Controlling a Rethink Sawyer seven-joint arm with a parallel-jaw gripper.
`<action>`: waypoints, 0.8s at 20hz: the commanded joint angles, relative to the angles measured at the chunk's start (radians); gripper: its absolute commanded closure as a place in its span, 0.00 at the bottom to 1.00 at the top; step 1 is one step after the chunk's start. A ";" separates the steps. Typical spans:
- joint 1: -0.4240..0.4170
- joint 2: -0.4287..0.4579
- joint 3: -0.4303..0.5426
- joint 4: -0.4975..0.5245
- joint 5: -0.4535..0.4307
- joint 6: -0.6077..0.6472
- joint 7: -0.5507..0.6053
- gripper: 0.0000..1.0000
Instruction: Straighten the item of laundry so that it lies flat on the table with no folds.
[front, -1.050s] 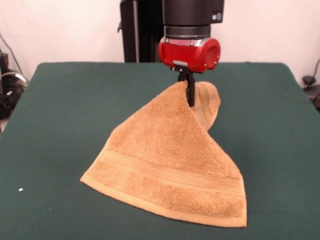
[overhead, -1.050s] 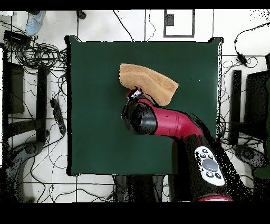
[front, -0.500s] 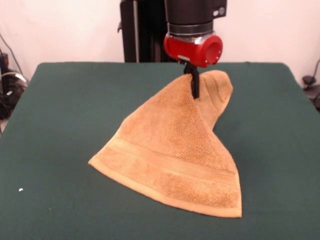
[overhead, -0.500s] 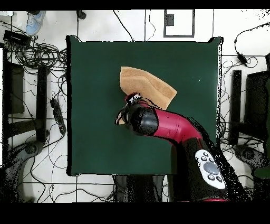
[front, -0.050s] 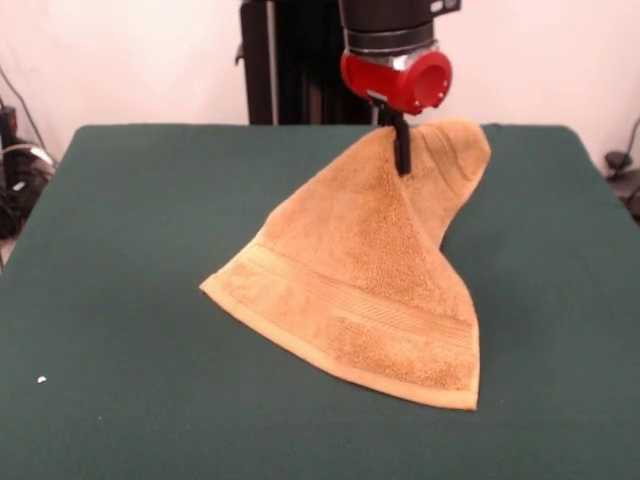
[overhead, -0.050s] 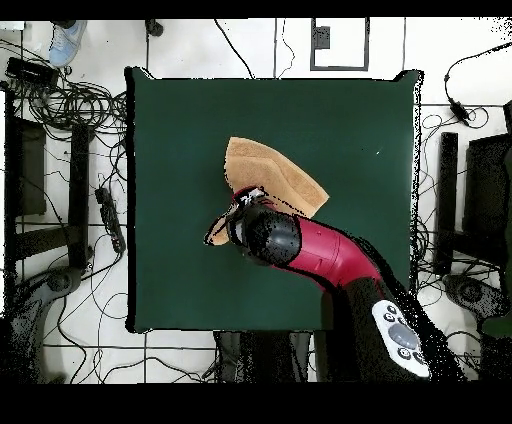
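Note:
The orange-tan towel (front, -0.050s: 360, 270) hangs by one raised corner from my gripper (front, -0.050s: 402, 150), which is shut on that corner under the red wrist. From there the cloth slopes down to the green table (front, -0.050s: 120, 230). Its ribbed-band edge (front, -0.050s: 350, 340) lies on the cloth near the front. A fold drapes to the right of the fingers. In the overhead view the towel (overhead, -0.050s: 270, 175) shows above the red arm (overhead, -0.050s: 320, 250), which hides the held corner.
Cables and black equipment (overhead, -0.050s: 60, 180) lie on the floor around the table. A small white speck (front, -0.050s: 41, 379) sits on the table at the front left. The black pedestal (front, -0.050s: 280, 60) stands behind the far edge.
My gripper has risen and moved toward the far right of the table in the front view, dragging the towel with it. The towel's low edge has slid the same way.

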 joint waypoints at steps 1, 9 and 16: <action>-0.046 0.050 0.197 0.149 0.120 0.003 0.131 1.00; -0.070 0.098 0.256 0.161 0.138 -0.064 0.130 1.00; -0.088 0.102 0.277 0.165 0.124 -0.101 0.131 0.00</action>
